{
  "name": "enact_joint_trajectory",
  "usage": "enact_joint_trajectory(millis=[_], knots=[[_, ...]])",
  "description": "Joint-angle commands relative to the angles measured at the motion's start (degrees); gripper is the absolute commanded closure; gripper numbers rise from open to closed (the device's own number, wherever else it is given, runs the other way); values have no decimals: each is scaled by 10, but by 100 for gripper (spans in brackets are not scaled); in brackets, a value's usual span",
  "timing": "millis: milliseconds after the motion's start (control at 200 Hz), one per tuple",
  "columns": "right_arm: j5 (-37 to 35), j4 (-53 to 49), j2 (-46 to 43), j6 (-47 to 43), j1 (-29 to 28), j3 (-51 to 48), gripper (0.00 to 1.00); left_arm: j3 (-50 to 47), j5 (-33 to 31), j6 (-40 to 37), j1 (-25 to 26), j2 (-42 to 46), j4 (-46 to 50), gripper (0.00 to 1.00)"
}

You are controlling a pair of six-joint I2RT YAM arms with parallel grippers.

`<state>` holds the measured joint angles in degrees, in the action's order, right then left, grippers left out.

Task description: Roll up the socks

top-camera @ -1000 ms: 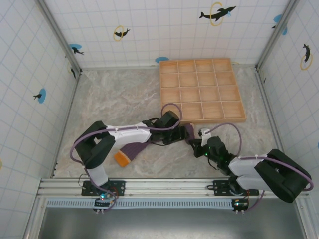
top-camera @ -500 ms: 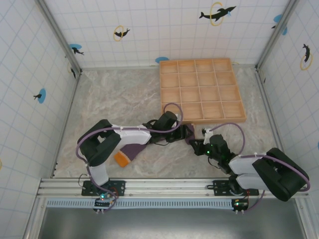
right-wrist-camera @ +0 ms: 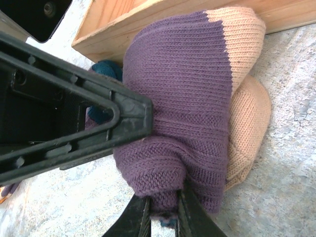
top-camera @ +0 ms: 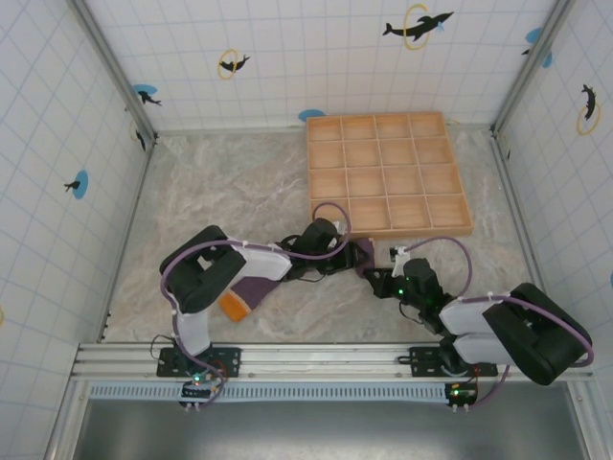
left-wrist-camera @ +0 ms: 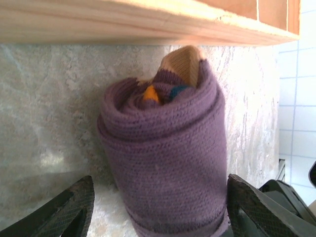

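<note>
Two grippers meet on the sock roll point(left-wrist-camera: 163, 123), which lies at the tray's point(top-camera: 412, 231) 7 o'clock corner, against its wall. The right gripper point(right-wrist-camera: 163, 217) is clamped on a purple fold; the left gripper point(left-wrist-camera: 160, 177) is spread wide astride the roll, gripping nothing. A slip of that thin pinch could let the roll unwind; a hard tug might jam it against the wall. All sixteen tray compartments are empty.
</note>
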<state>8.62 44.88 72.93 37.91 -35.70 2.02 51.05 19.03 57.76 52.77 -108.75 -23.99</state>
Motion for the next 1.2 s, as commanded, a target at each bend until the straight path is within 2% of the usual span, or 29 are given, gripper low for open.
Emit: enact_joint_trajectory(millis=[0,365,490,611,646,706,781,846,961,1076,1196], knots=[[2,-136,12,14,5,-43,95,5,-7,10,-5,-28,-12,31],[26,-139,-10,15,20,-46,94,12,-9,19,-6,-82,-32,52],[36,-147,-21,15,23,-45,89,14,-7,19,-6,-86,-33,66],[43,-172,-47,11,26,-37,78,22,3,11,-6,-87,-28,84],[41,-186,-59,10,27,-33,72,25,6,8,-6,-86,-24,89],[44,-211,-83,5,30,-24,56,27,12,2,-6,-82,-23,95],[48,-255,-116,-1,34,-6,44,28,19,-7,-7,-72,-22,100],[49,-291,-146,-1,41,9,34,31,30,-14,-8,-63,-22,100],[67,-348,-196,-9,63,42,23,38,64,-27,-13,-45,-29,100],[89,-401,-225,-15,95,84,17,44,88,-45,-19,-21,-26,100],[146,-446,-218,-16,137,129,12,44,124,-62,-31,0,-18,100]])
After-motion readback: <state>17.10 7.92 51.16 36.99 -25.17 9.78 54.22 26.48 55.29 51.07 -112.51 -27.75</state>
